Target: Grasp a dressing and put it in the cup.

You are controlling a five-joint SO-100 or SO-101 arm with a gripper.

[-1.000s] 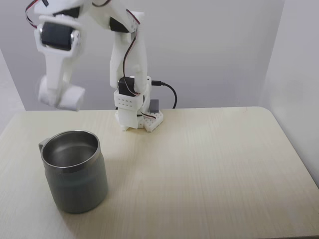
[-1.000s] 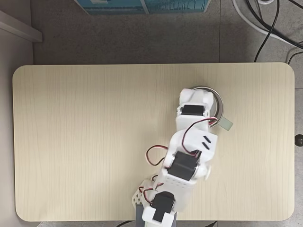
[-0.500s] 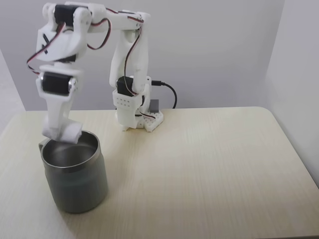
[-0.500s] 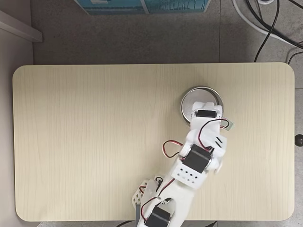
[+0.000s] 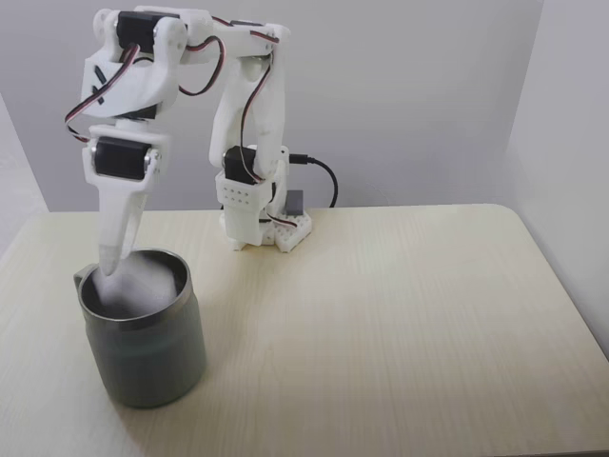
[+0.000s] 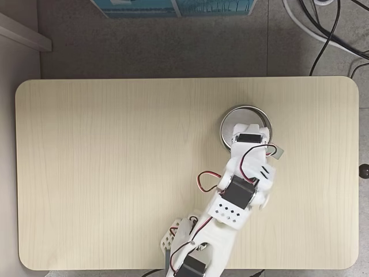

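A pale wood-grain counter [image 5: 400, 314] with rounded corners carries everything here; in the fixed view from above, the counter [image 6: 115, 173] is a wide rectangle set on a grey floor [image 6: 173, 46]. Two things rest directly on it. The cup [image 5: 143, 328], a dull grey steel mug, stands upright near the front left corner in the fixed view from the side; from above, its round rim [image 6: 230, 115] lies right of centre, well inside the edges. The white arm base [image 5: 262, 224] sits at the back edge in the side view, well apart from the cup, with a black cable [image 5: 324, 176] leaving it.
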